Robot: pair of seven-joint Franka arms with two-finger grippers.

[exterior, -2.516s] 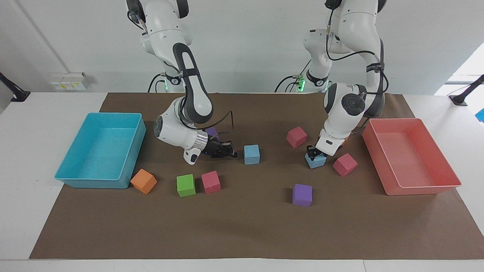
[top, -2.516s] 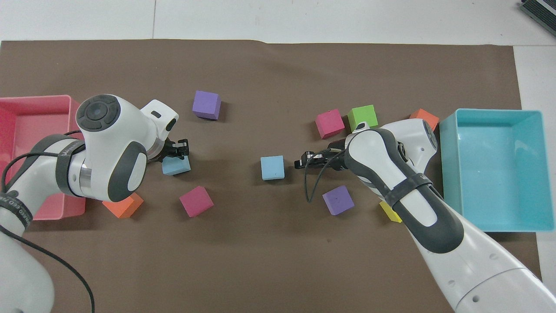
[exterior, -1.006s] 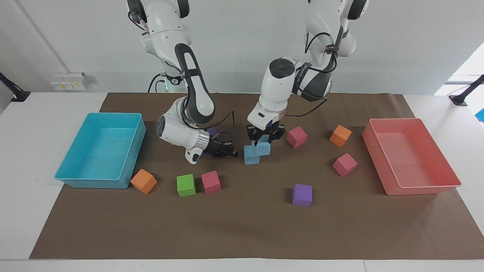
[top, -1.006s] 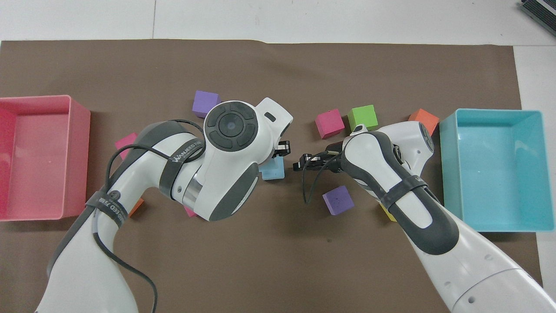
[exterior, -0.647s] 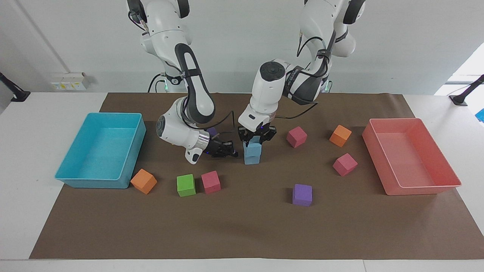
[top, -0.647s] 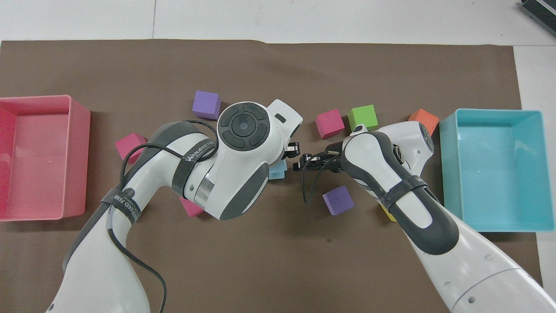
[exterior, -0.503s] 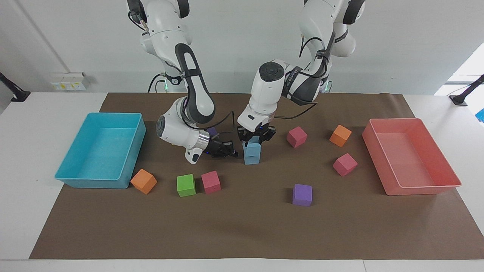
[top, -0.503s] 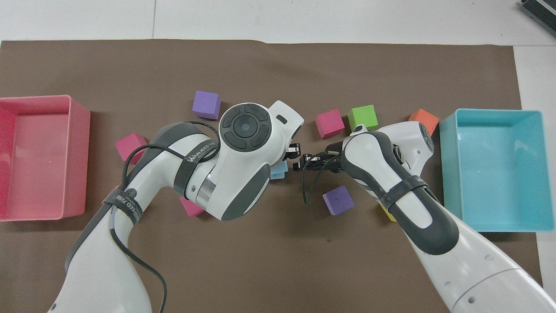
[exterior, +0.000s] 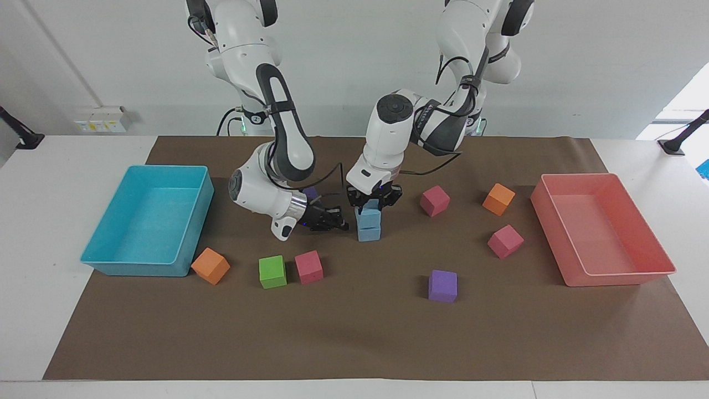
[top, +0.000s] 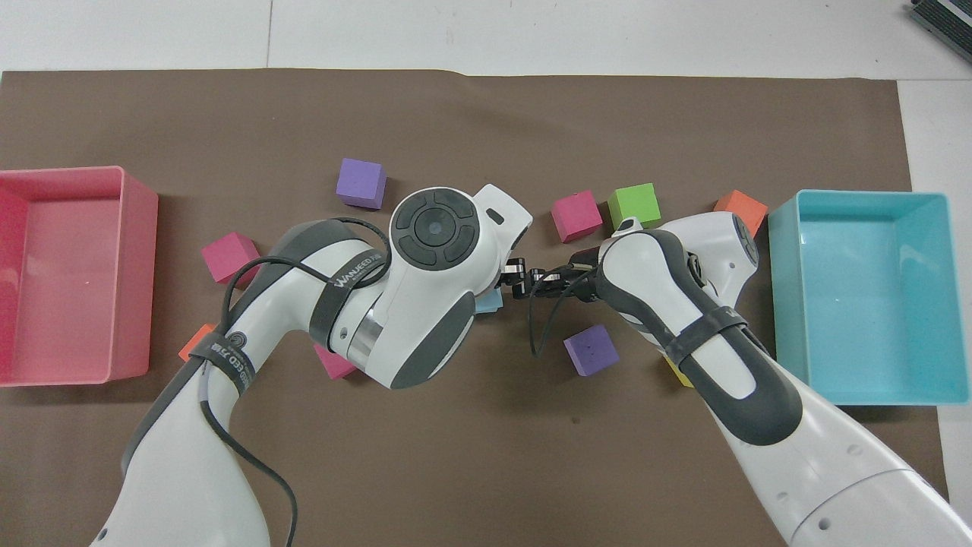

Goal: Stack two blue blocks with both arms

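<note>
Placing is the step you are in right now: your left gripper point(exterior: 369, 206) is coming down from above with its fingers pinching the upper blue block point(exterior: 370, 213), and that block is sitting on the lower blue block point(exterior: 369, 231) near the middle of the brown mat point(exterior: 354, 332), the two faces looking squarely lined up in the facing view. From overhead you are only getting a sliver of blue beside the left wrist, because the arm is covering the stack. Your right gripper point(exterior: 330, 220) is lying low just beside the lower block, on the side toward the right arm's end of the table, and its fingers are pressed together, but you cannot tell whether they are touching the block. I am judging the stack to be all but made, with only the release left. The next move is calling for a gentle spreading of the left fingers without dragging the top block sideways, then a straight lift clear. Foam may be clinging to the pads, so you are wanting the right gripper steadying the base while the left one is letting go, and the two tools are crowding each other closely there.
</note>
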